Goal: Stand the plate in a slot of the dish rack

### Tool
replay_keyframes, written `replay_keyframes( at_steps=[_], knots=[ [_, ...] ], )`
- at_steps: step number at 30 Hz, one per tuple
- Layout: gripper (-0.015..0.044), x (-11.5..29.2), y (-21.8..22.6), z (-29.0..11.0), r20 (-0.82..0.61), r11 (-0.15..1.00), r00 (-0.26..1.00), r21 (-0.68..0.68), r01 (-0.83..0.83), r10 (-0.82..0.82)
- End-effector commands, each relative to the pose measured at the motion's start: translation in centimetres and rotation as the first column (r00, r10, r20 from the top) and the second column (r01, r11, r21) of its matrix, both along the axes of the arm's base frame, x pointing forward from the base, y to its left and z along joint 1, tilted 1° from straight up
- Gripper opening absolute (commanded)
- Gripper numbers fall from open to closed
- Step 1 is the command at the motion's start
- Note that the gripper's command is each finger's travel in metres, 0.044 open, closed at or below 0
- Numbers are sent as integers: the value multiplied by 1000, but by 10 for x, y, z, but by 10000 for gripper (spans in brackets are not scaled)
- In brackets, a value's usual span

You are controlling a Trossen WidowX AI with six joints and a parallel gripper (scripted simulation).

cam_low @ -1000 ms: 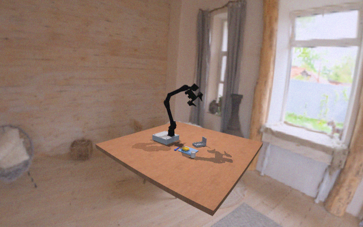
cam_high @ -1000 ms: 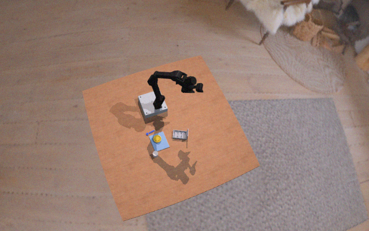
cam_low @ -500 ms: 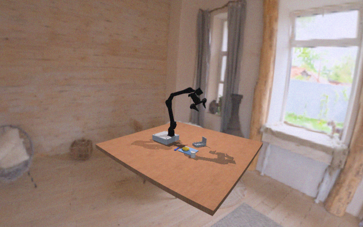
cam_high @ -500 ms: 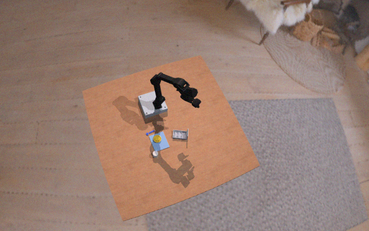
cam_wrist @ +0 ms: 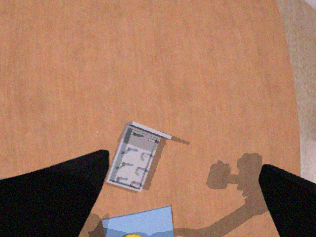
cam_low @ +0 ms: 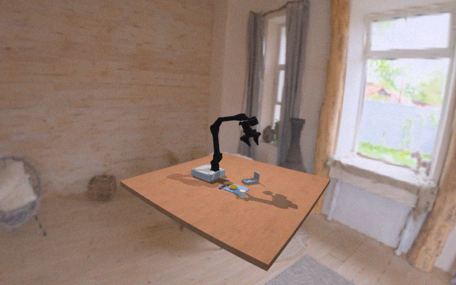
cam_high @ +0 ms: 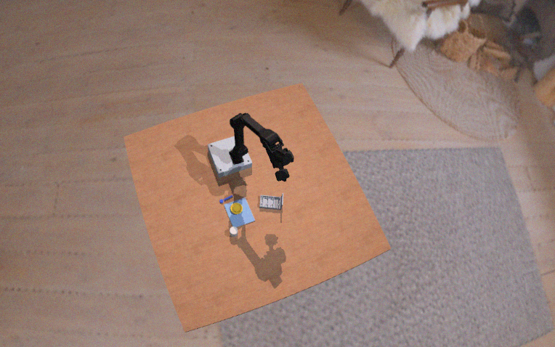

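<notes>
Nearest the exterior camera, on the orange-brown tabletop (cam_low: 208, 218), stands a small white cup (cam_low: 242, 193), just off the edge of a light blue mat (cam_low: 242, 189). The yellow plate (cam_low: 233, 186) lies flat on that mat, toward the end nearer the arm's base. A short blue stick-like thing (cam_low: 221, 186), too small to name, lies on the tabletop beside the mat's base-side corner. Beyond the mat, apart from it, sits the grey dish rack (cam_low: 250, 181), with one end panel standing upright; nothing is in its slots. Farther back is the pale grey base block (cam_low: 200, 173) from which the black arm rises and bends over. The tool (cam_low: 250, 138) hangs high above the tabletop, pointing down, its fingers spread wide with nothing between them; the wrist view looks down past them onto rack, mat and plate.
</notes>
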State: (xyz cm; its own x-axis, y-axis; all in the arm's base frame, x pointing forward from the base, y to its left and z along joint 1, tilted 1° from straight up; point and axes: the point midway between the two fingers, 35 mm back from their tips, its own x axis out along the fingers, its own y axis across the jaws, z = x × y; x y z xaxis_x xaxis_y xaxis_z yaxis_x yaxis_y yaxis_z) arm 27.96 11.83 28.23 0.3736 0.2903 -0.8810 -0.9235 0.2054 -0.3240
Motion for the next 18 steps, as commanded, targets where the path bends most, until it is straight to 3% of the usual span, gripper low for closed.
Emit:
replay_keyframes(
  at_steps=[1,9,18],
  knots=[
    [400,9,-16,-13,-54,994,993,-10,105,-106],
    [400,22,-55,-35,-153,936,923,-29,352,-352],
    [400,29,-102,-60,-249,797,763,-73,599,-596]
  ],
)
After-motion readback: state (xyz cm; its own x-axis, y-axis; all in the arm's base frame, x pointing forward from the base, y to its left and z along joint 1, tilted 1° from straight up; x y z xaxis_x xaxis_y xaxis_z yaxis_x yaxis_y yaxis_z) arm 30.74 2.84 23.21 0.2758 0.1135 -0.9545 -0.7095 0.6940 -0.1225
